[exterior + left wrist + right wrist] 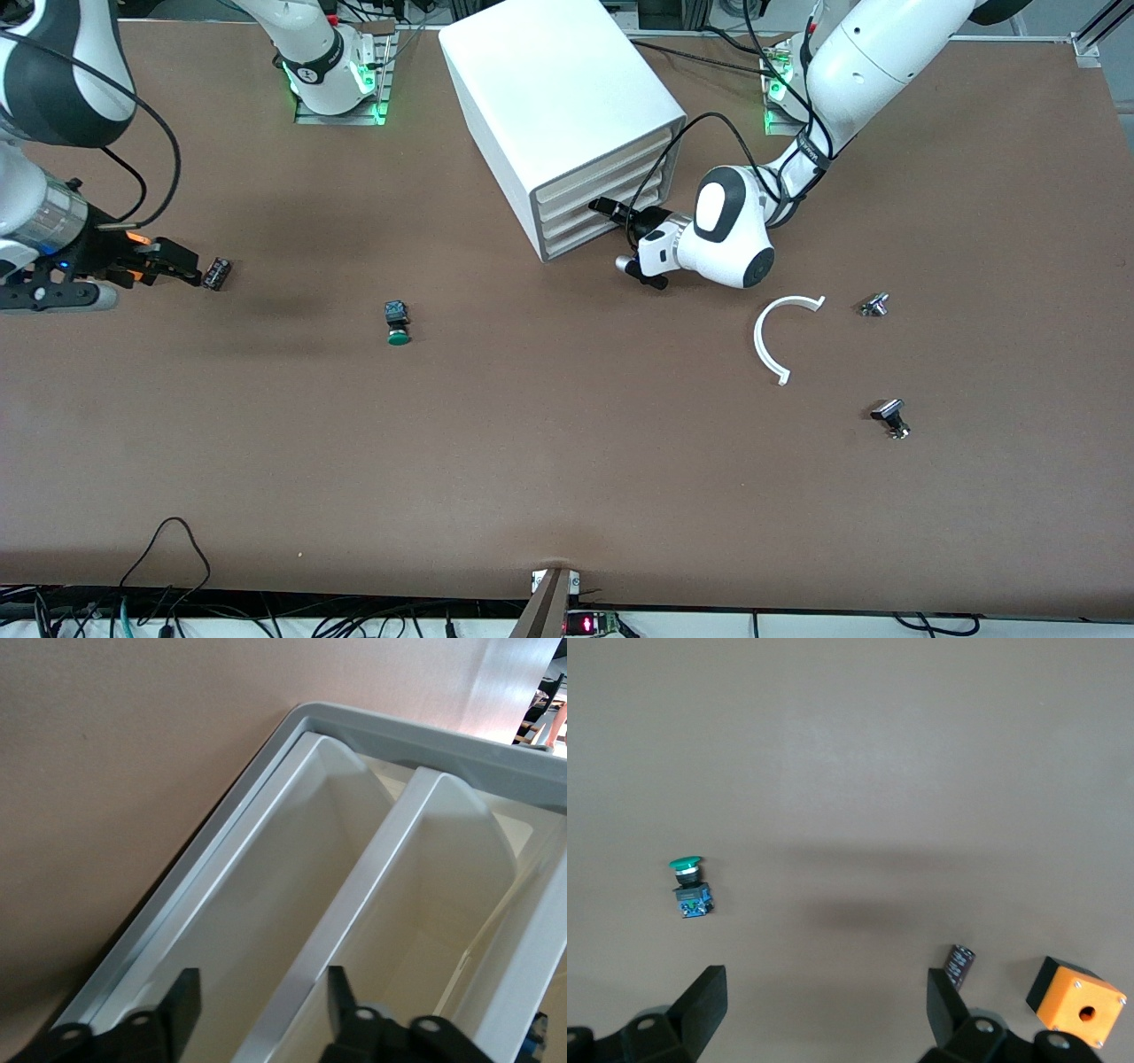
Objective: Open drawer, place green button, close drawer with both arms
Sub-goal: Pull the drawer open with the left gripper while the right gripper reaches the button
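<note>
Clear only in right wrist: orange box (1076,993).

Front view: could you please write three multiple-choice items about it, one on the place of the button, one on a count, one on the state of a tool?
1. Where is the button?
A. in the lowest drawer
B. on the table, nearer to the front camera than the cabinet
C. in a tool

2. How many drawer fronts does the cabinet show?
A. two
B. four
C. six

3. What is the state of the right tool?
A. open, holding nothing
B. shut on the button
C. shut on an orange box

Answers:
1 B: it lies on bare table.
2 B: four stacked fronts show.
3 A: its fingers stand wide apart, with nothing between them.
</note>
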Tool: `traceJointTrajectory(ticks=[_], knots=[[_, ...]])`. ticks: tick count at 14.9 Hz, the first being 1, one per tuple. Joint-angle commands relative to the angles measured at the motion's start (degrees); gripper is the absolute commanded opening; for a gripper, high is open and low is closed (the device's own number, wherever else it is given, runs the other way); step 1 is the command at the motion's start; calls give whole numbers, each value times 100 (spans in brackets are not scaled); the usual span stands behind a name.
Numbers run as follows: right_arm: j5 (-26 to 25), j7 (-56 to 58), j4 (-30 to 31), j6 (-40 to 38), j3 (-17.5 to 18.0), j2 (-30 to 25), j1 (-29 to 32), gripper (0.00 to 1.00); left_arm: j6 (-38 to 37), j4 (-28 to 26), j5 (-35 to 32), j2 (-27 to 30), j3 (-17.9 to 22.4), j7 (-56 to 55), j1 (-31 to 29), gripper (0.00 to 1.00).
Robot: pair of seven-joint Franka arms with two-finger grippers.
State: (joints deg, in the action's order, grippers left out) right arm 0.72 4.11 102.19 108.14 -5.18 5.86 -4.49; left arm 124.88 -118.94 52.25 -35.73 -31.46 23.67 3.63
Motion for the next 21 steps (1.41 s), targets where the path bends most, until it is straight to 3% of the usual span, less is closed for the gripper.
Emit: traceJointTrajectory(ticks=[1,3,5,8,11,13,14,15,18,21], knots=[[104,-51,-112,111,-9,134,-210,100,89,-147,84,13,-36,409,-55,0],[112,-33,-42,417,0,248,-254,100,89,-138,14,13,271,454,-82,0],[95,2,-77,559,236,371,-290,100,98,-51,-389,48,544,445,-143,0],[95,159,-42,849,509,643,-298,100,89,239,-417,66,1044,454,-266,0],[103,1308,19,1041,763,1074,-298,100,89,520,-417,66,1265,445,-284,0],[104,1373,370,1480,957,1101,-307,100,89,573,-417,75,1292,445,-293,0],[104,1364,546,1717,984,1118,-316,100,89,574,-417,83,1292,445,-302,38],[104,1408,686,1981,984,1206,-360,100,81,556,-409,101,1292,471,-337,98],[147,1120,1047,2500,1203,1364,-369,100,98,556,-391,328,1292,454,-372,100],[147,899,1530,3370,1204,1523,-369,100,168,556,-435,933,1449,428,-512,100]])
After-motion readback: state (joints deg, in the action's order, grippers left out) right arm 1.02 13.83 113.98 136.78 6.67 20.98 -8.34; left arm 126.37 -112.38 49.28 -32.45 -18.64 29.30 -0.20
